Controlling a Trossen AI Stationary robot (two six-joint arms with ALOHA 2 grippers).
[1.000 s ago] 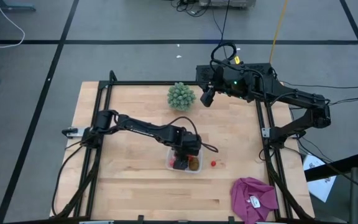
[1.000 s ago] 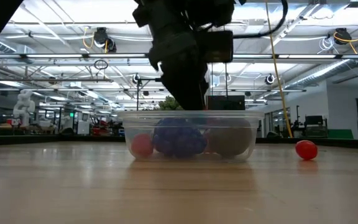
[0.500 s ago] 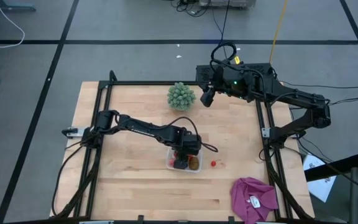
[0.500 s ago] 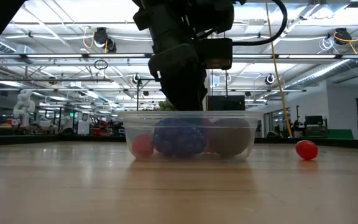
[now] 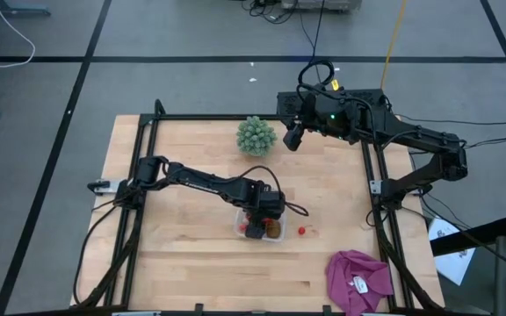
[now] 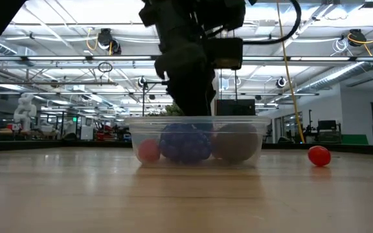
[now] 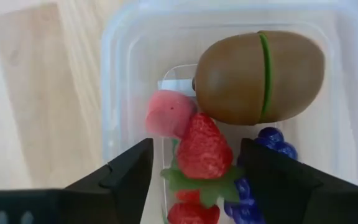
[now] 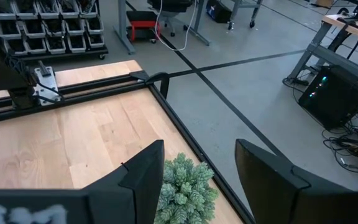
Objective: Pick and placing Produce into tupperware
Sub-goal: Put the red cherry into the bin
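Note:
The clear tupperware (image 5: pixel 277 236) (image 6: pixel 133 133) (image 7: pixel 113 74) sits near the table's middle. It holds a brown kiwi (image 7: pixel 260 78) (image 6: pixel 236 144), a purple grape cluster (image 7: pixel 272 140) (image 6: pixel 186 144) and a few red strawberries (image 7: pixel 202 149) (image 6: pixel 148 150). A red cherry lies on the table to its right. My left gripper (image 5: pixel 262 215) (image 7: pixel 196 144) hangs open just above the tupperware, pointing down, with its fingers on either side of a strawberry and a gap on each side. My right gripper (image 5: pixel 292 138) (image 8: pixel 201 149) waits open, raised by the far edge.
A large green spiky ball (image 5: pixel 256 135) (image 8: pixel 185 190) stands near the far edge, just left of my right gripper. A magenta cloth (image 5: pixel 358 279) lies at the near right corner. Black frame rails (image 5: pixel 144 175) run along the table's sides.

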